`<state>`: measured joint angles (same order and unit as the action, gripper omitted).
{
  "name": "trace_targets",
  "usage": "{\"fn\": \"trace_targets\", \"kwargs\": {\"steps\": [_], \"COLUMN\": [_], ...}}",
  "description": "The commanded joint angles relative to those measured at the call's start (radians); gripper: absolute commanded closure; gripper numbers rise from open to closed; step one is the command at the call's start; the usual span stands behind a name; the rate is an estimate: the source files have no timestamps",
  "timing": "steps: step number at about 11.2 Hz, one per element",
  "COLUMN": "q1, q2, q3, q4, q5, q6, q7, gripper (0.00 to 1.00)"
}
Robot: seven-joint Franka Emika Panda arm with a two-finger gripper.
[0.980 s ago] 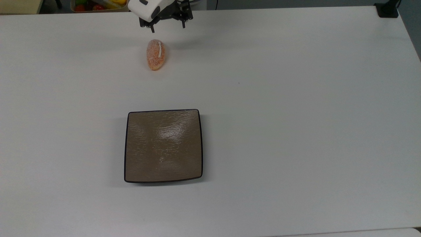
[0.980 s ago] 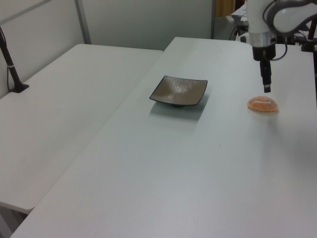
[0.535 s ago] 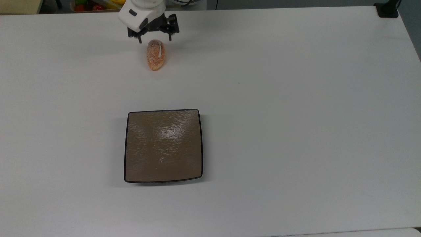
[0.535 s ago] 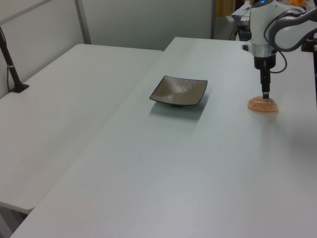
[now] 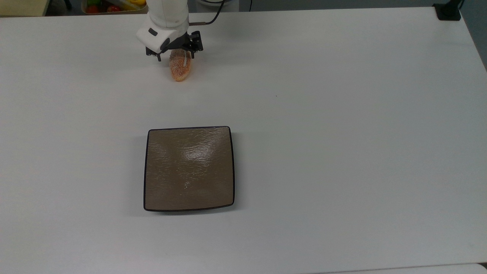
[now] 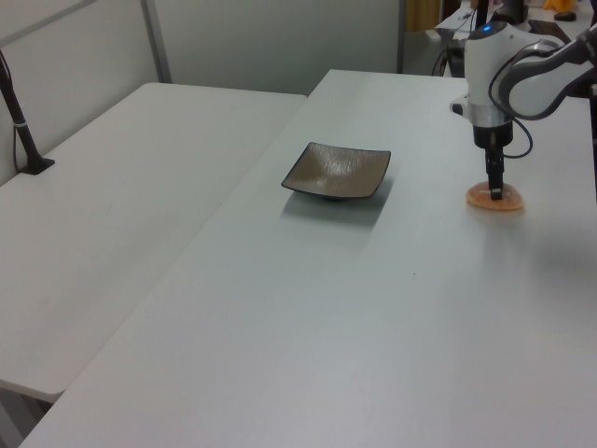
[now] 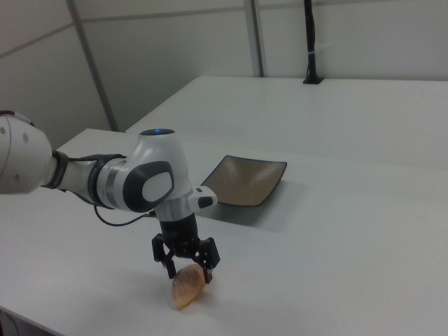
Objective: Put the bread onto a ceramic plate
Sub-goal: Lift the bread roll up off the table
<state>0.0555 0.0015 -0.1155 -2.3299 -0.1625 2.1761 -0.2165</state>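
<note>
We are judging the main risk as an off-centre grasp: the gripper (image 5: 174, 56) is straddling the far end of the bread (image 5: 180, 68) rather than its middle, so closing here could squirt the roll out sideways or tip it during lift. The rounded, sugary crust may also be slipping against the fingers (image 7: 208, 274).

We are seeing the fingers standing apart, one on each side of the roll, not yet clamped. The bread is lying on the white table (image 5: 342, 114), well apart from the ceramic plate (image 5: 189, 169), which is sitting bare.
</note>
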Motion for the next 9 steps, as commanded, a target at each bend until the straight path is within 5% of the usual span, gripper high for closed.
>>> {"fn": "trace_targets", "kwargs": {"steps": [1, 3, 5, 9], "q1": [0.006, 0.006, 0.009, 0.017], "q2": [0.0, 0.0, -0.003, 0.0], "q3": [-0.006, -0.006, -0.006, -0.006], "q4": [-0.029, -0.028, -0.023, 0.128], "q5": [-0.032, -0.032, -0.028, 0.004], "q6": [0.033, 0.024, 0.016, -0.14], "q7": [-0.006, -0.006, 0.006, 0.011], "gripper": [0.09, 0.46, 0.64, 0.72]}}
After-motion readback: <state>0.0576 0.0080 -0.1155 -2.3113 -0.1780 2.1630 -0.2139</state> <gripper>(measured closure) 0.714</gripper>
